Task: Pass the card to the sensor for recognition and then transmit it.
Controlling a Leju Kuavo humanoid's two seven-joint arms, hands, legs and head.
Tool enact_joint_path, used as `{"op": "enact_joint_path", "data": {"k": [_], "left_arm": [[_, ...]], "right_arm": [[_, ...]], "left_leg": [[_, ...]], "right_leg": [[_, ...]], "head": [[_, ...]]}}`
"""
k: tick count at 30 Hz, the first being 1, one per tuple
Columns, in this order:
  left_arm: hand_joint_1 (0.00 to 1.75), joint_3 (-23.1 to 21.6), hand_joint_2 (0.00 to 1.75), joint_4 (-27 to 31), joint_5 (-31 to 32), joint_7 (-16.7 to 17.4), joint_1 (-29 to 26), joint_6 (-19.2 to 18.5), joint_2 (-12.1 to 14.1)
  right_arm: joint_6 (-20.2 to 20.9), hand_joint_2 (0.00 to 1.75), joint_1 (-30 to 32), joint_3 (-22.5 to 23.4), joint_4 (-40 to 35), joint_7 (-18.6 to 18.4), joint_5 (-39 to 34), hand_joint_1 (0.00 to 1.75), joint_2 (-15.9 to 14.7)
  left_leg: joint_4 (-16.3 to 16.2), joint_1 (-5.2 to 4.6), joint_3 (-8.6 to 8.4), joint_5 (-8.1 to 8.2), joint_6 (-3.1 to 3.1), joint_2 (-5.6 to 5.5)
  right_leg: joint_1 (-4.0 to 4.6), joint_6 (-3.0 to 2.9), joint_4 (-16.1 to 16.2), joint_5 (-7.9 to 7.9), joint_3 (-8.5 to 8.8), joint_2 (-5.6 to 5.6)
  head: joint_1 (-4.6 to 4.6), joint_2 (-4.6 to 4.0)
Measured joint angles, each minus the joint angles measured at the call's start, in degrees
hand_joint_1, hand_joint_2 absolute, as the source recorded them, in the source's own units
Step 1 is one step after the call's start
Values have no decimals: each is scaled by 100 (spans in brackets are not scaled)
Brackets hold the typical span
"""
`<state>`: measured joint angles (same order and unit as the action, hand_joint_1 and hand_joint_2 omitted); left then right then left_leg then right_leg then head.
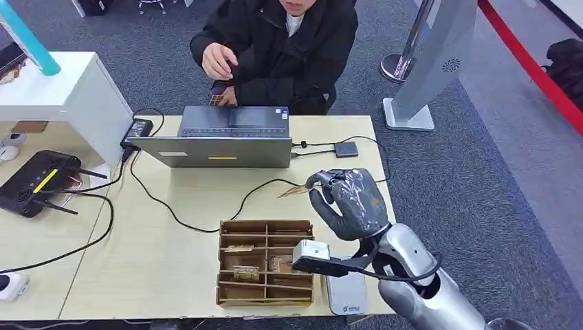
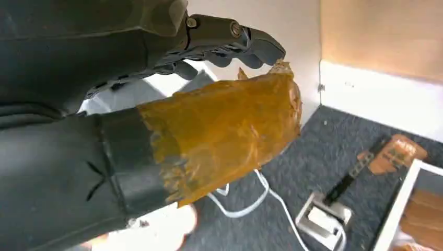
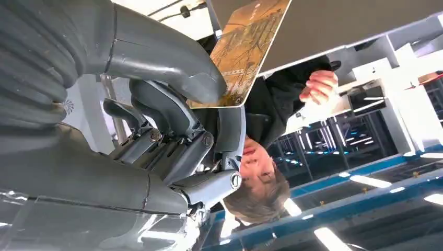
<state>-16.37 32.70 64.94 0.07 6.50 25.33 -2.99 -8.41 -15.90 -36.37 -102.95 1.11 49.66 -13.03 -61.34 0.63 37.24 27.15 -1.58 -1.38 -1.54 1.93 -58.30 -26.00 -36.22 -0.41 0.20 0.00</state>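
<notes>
My right hand (image 1: 347,203) hovers over the right side of the table and pinches a tan patterned card (image 1: 294,192) that points left toward the laptop. In the right wrist view the card (image 3: 245,47) sits between the thick thumb (image 3: 172,57) and the darker fingers. A small dark square sensor (image 1: 346,150) lies on the table beyond the hand, wired to the laptop. A cardboard organizer (image 1: 265,261) with a few cards in its slots stands just left of my forearm. My left hand (image 2: 156,104) hangs above the carpet, its thumb wrapped in amber tape, holding nothing.
A grey laptop (image 1: 220,141) stands at the table's far edge with a person (image 1: 282,41) seated behind it, one hand raised. Black cables cross the table. A black router (image 1: 34,182) sits at the left, a grey-white device (image 1: 347,294) at the front edge.
</notes>
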Motion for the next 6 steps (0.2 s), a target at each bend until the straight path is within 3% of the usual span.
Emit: {"op": "enact_joint_path", "data": {"k": [6], "left_arm": [[0, -251, 0, 144, 566, 345, 97, 15, 98]], "right_arm": [[61, 175, -120, 42, 109, 22, -50, 175, 26]], "left_leg": [[-9, -7, 36, -32, -47, -16]], "right_leg": [[-12, 20, 31, 43, -7, -11]], "head": [[0, 0]]}}
